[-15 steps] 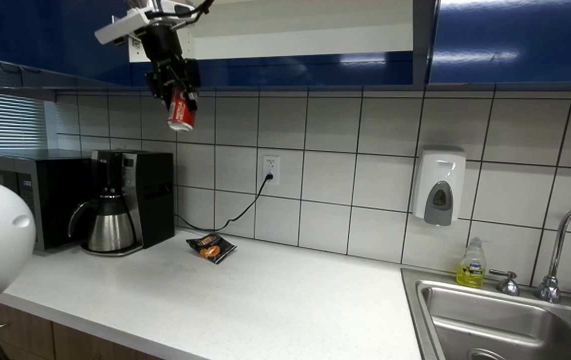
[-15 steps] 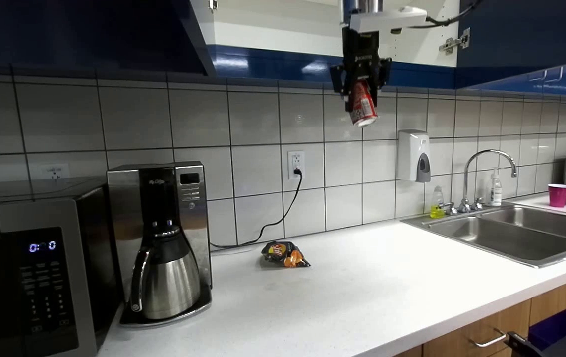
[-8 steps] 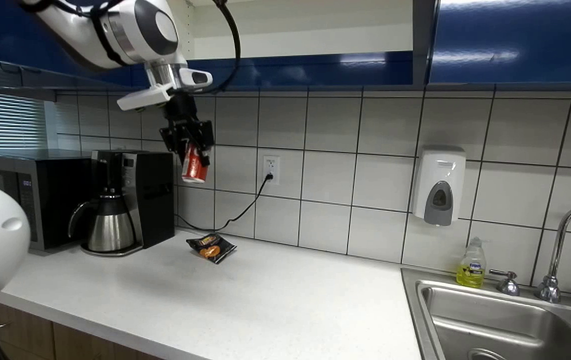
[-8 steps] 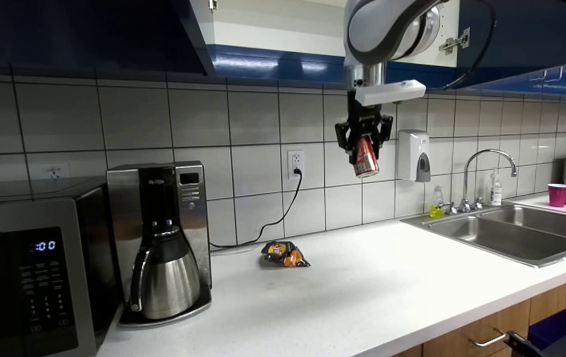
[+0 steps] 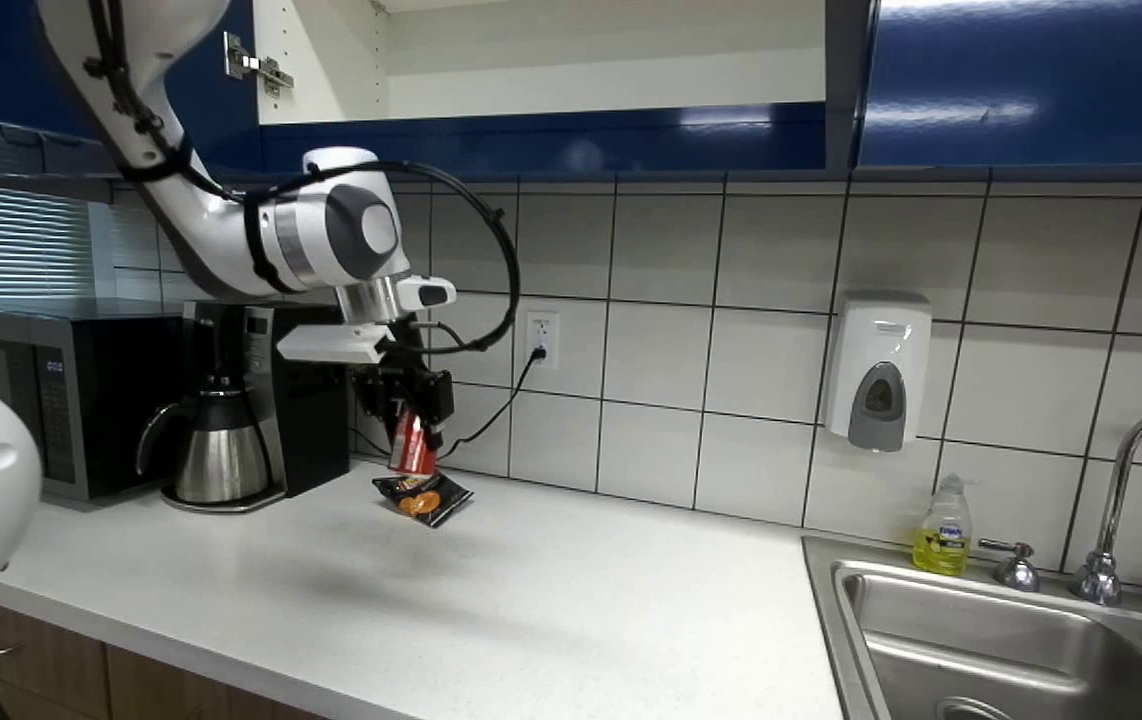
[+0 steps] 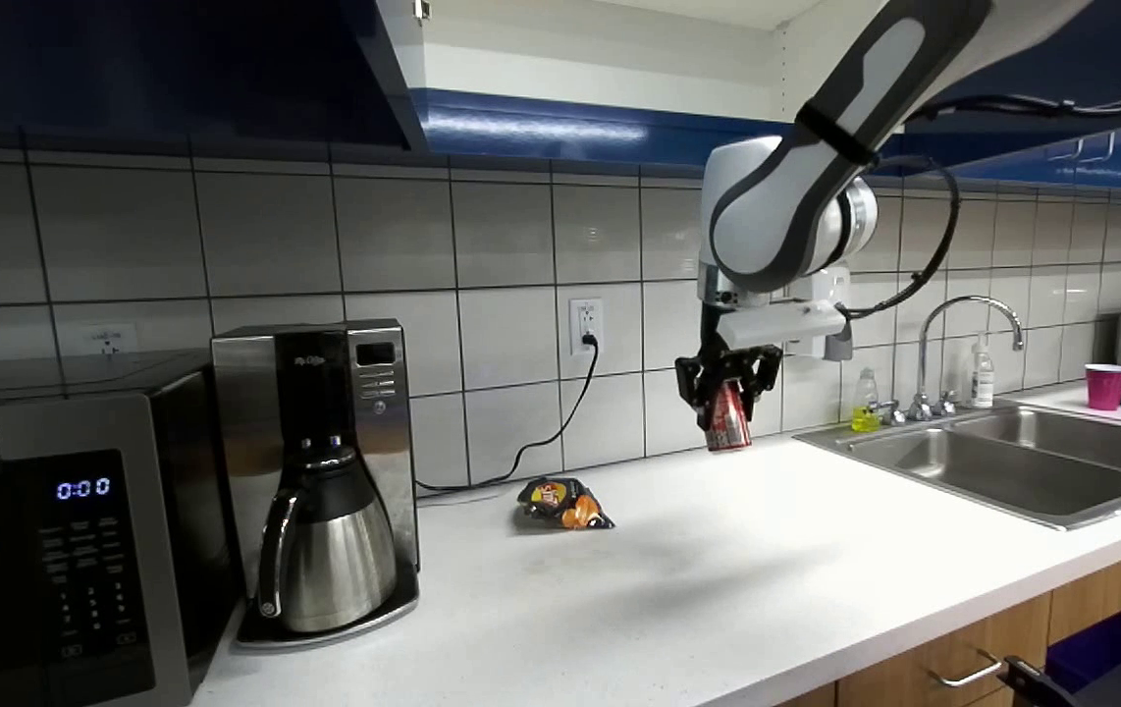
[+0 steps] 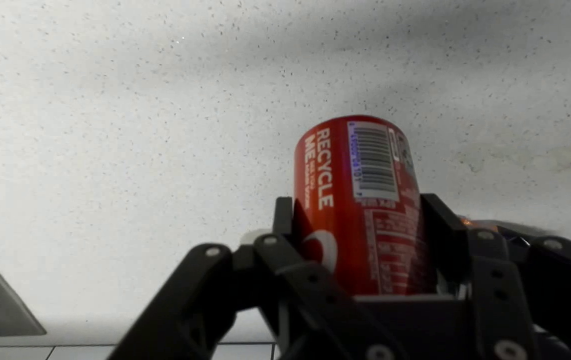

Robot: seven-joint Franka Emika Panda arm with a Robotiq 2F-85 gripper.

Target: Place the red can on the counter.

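The red can [image 5: 412, 446] with pale markings is held between the fingers of my gripper [image 5: 415, 424], above the white counter [image 5: 551, 610]. In an exterior view the can [image 6: 728, 422] tilts slightly and its lower end hangs clear of the counter [image 6: 570, 628]. In the wrist view the gripper [image 7: 357, 200] has a finger pressed on each side of the can [image 7: 338, 165], with its barcode and "RECYCLE ME" text showing. The can's upper end is hidden inside the gripper. The speckled counter [image 7: 115, 150] lies below it.
A dark orange-marked packet [image 6: 565, 504] lies on the counter near the wall. It peeks out behind a finger in the wrist view [image 7: 470, 223]. A coffee maker [image 6: 379, 383] and microwave [image 6: 119, 432] stand at one end. A steel sink [image 5: 836, 640] is set in at the opposite end.
The arm has come down from the open cabinet's height, lowering the can towards the counter. The can stays in the grip throughout. The packet has not moved.
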